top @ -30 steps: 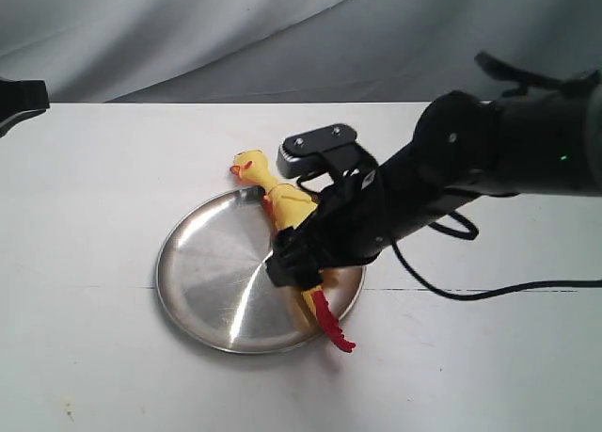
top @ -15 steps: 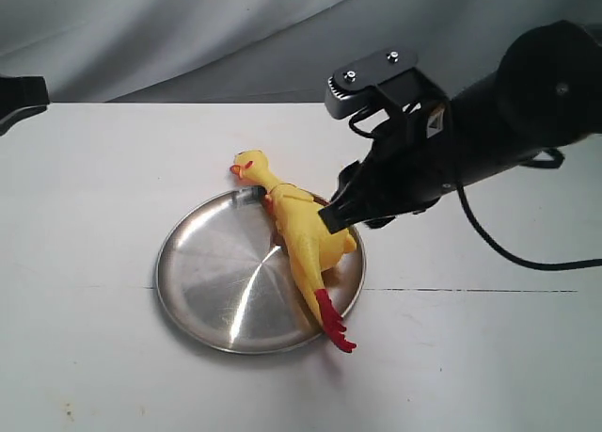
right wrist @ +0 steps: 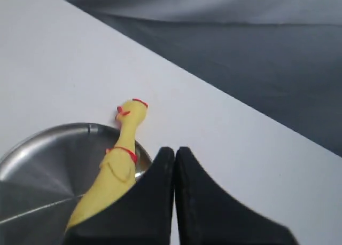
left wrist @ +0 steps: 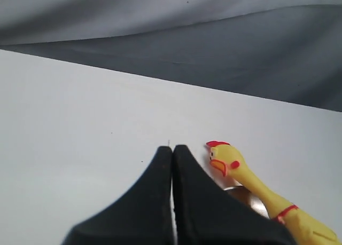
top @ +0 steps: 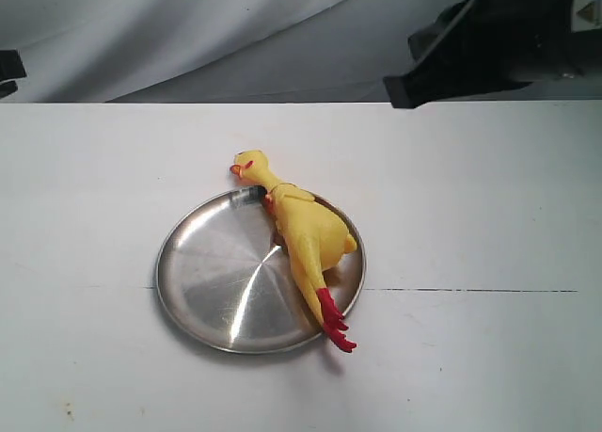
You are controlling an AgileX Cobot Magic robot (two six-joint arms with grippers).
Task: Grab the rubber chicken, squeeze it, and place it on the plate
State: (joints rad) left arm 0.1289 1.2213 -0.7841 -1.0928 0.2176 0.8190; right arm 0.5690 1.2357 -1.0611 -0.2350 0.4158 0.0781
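The yellow rubber chicken (top: 306,234) lies across the right part of the shiny steel plate (top: 216,281), its head past the far rim and its red feet over the near rim. Nothing holds it. In the right wrist view the chicken (right wrist: 115,170) and plate (right wrist: 43,154) lie below my right gripper (right wrist: 174,150), which is shut and empty, raised well above them. My left gripper (left wrist: 172,148) is shut and empty too, with the chicken's head (left wrist: 224,158) just beside its tips in that view. In the exterior view only a dark part of the right arm (top: 499,37) shows at the top right.
A white tabletop (top: 470,216) spreads around the plate, with a thin dark seam (top: 470,290) running to the right. A grey cloth backdrop (top: 235,37) hangs behind the table's far edge. A dark bit of the left arm (top: 7,70) shows at the left edge.
The right arm has let go of the chicken and drawn up and back to the top right, out of the plate area. The chicken stays lying across the plate.
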